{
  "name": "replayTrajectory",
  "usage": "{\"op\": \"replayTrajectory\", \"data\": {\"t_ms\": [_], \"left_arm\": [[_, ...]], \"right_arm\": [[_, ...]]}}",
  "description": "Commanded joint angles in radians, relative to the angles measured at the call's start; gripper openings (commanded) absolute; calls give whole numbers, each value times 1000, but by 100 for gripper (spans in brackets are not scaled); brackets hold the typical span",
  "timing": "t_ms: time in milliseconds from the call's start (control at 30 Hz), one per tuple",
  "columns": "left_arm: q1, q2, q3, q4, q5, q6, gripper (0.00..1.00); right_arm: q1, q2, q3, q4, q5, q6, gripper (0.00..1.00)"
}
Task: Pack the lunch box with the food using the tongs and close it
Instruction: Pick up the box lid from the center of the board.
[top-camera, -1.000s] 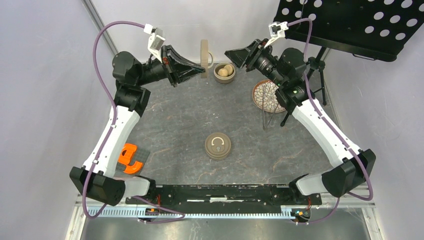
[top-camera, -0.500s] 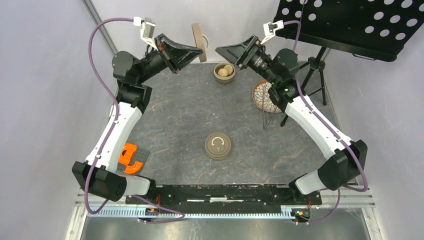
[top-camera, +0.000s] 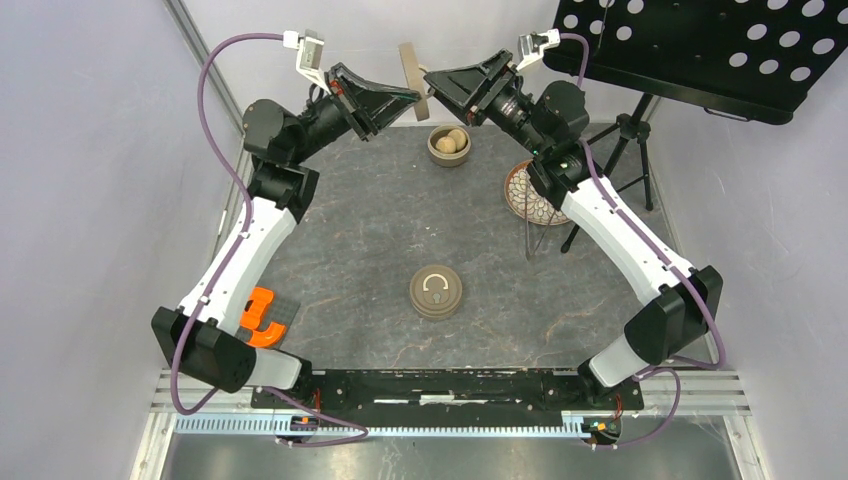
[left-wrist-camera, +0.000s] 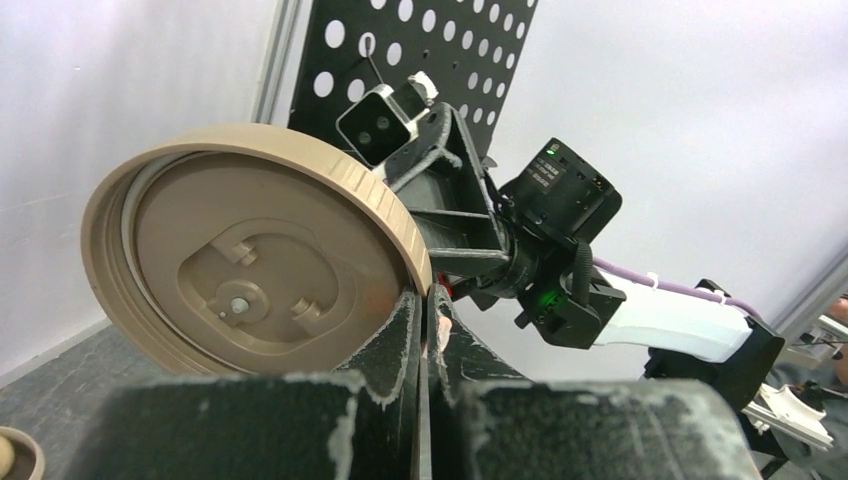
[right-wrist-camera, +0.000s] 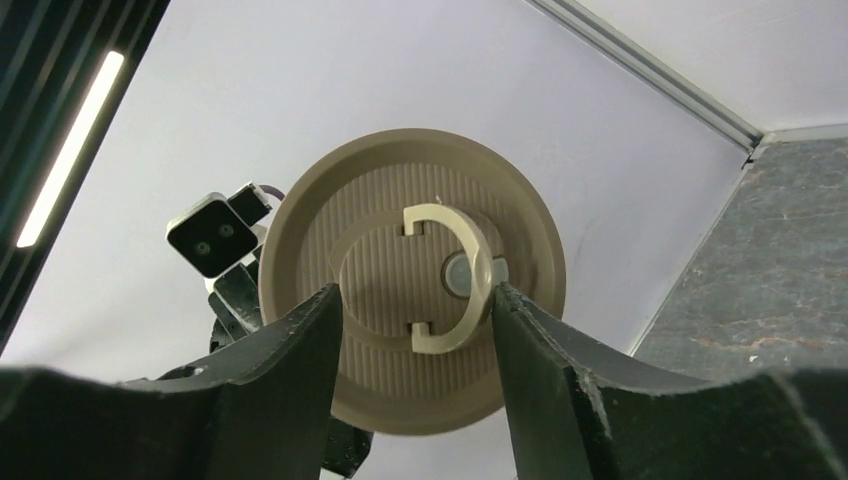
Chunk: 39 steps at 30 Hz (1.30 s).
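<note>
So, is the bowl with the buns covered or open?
Open: buns show inside the bowl, and the left gripper holds a lid aloft.

Lid (top-camera: 409, 68): round, tan, up in the air at the back, standing on its edge, pinched at the rim by the left gripper (top-camera: 414, 96).
Bowl (top-camera: 449, 161): small, round, tan, open, upright on the table (top-camera: 340, 250) just below the lid.
Buns (top-camera: 452, 141): two pale round ones, side by side inside the bowl.
Closed box (top-camera: 436, 291): round, tan, top on, curved handle lying flat, mid-table.
Tongs (top-camera: 533, 236): thin, dark, V shape, right side, joined end nearest.
</note>
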Motion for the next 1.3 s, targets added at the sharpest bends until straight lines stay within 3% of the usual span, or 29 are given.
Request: {"op": "replayTrajectory", "data": {"t_ms": [0,267,500,567,600,700,833,900,1133,1267], "left_arm": [[-27,3,46,66,-17,-26,2],[-35,28,72,75,-15,-17,2],[-35,24,64,65,-7,-6,2],[-34,17,56,58,-6,2,3],[-32,12,50,49,-6,8,11],[-15,-5,29,28,0,29,59],[32,-30,0,-3,-4,60,94],[58,-40,-12,-13,-7,74,100],[139,-86,-61,-91,-91,181,100],[169,-110,-71,-217,-194,289,100]], "right_arm": [[1,15,43,-3,10,60,60],[1,5,28,9,-7,82,38],[0,-5,14,28,-15,73,5],[0,-9,1,31,-13,57,0],[0,-13,-8,31,-11,45,0],[0,-33,-52,65,-4,-21,0],[-1,-87,-139,137,54,-136,0],[-1,-107,-164,140,70,-195,0],[21,-144,-215,76,61,-418,0],[86,-169,-267,11,117,-636,0]]}}
